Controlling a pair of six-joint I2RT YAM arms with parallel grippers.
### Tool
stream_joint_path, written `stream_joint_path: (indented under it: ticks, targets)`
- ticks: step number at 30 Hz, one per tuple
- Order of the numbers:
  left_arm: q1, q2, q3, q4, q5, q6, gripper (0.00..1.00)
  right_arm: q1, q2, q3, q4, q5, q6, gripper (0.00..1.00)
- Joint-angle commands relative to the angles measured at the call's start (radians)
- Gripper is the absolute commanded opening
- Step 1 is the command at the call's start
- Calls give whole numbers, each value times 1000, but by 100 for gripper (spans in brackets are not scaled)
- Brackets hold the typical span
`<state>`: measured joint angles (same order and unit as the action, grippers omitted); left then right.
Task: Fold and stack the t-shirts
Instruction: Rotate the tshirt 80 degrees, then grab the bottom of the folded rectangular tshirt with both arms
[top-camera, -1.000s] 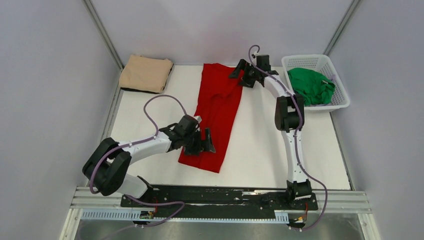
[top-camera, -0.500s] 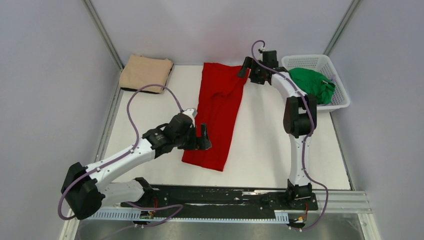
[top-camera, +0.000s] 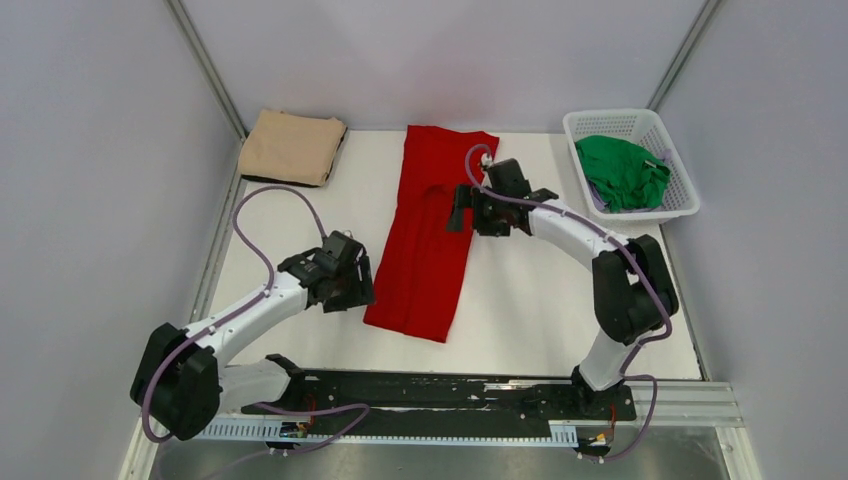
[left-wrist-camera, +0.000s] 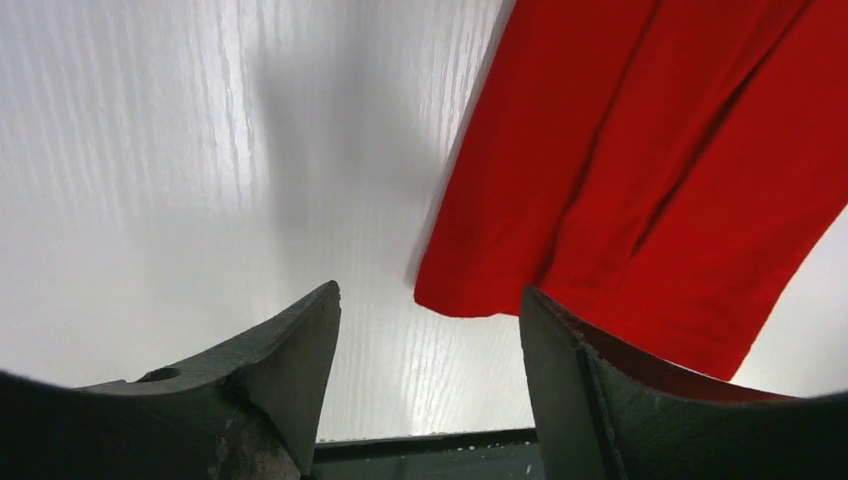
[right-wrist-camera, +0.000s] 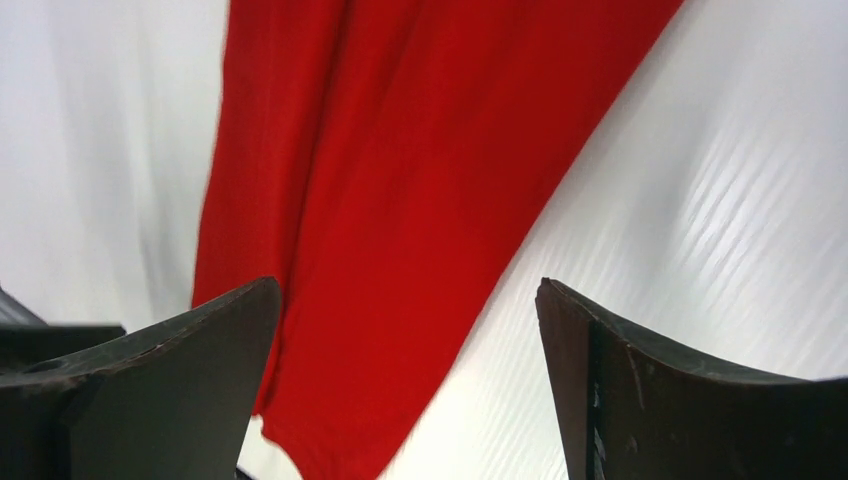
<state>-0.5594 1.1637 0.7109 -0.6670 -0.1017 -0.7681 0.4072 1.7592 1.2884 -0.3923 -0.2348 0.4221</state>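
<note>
The red t-shirt (top-camera: 432, 230) lies folded into a long strip down the middle of the table. It also shows in the left wrist view (left-wrist-camera: 640, 160) and in the right wrist view (right-wrist-camera: 400, 200). My left gripper (top-camera: 352, 285) is open and empty just left of the strip's near end. My right gripper (top-camera: 466, 212) is open and empty over the strip's right edge, near its middle. The tan t-shirt (top-camera: 292, 146) lies folded at the far left corner. The green t-shirt (top-camera: 622, 171) lies crumpled in the white basket (top-camera: 676, 148).
The basket stands at the far right corner. Grey walls close in the table on three sides. The black mounting rail (top-camera: 440, 392) with both arm bases runs along the near edge.
My right gripper has come back from the shirt's far right corner to its middle. My left gripper has drawn back left off the strip's near part. Both jaws are off the cloth.
</note>
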Motion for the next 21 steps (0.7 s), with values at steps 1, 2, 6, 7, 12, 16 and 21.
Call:
stream_joint_path:
  ticks: [1, 2, 6, 7, 12, 16, 21]
  targets:
    - [1, 14, -56, 76, 83, 16, 70, 69, -125, -147, -26, 56, 73, 100]
    - [2, 19, -63, 85, 92, 19, 68, 92, -152, -176, -33, 59, 73, 100]
    - [1, 49, -103, 128, 135, 34, 59, 161, -258, -299, -49, 40, 115, 100]
    - [1, 58, -109, 149, 144, 33, 58, 180, -281, -328, -48, 24, 128, 100]
    - [1, 101, -135, 219, 200, 35, 54, 254, -350, -428, -47, -1, 168, 97]
    - [0, 135, -126, 219, 164, 46, 50, 326, -355, -461, -45, -30, 180, 93]
    - [0, 156, -111, 210, 114, 53, 38, 411, -297, -451, -42, -18, 182, 85]
